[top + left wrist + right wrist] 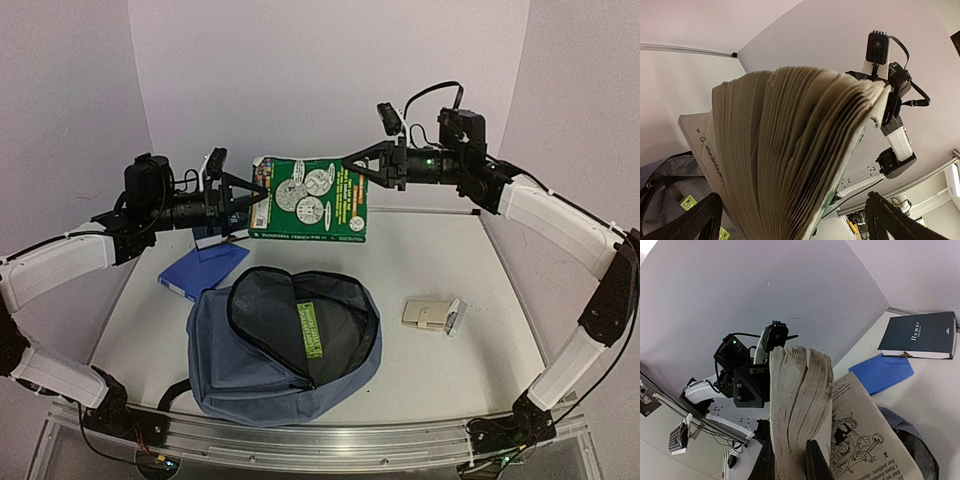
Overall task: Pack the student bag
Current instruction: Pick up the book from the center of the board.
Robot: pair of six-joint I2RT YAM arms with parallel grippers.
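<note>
The table (pixel 440 250) is a pale, off-white surface that runs back to a plain wall. The student bag (pixel 240 370) lies on its near middle, main compartment unzipped and gaping to show a dark lining with a green label (pixel 310 328); a black strap (pixel 175 392) trails out at its near left corner. Just beyond the bag's far left edge lies a flat blue book (pixel 200 272), close enough that contact cannot be judged. Behind it, by the wall, a dark book (pixel 920 335) titled "Humor" lies flat, its edge meeting the blue one's corner. To the right, well apart from the bag, sits a small beige object (pixel 433 314).
</note>
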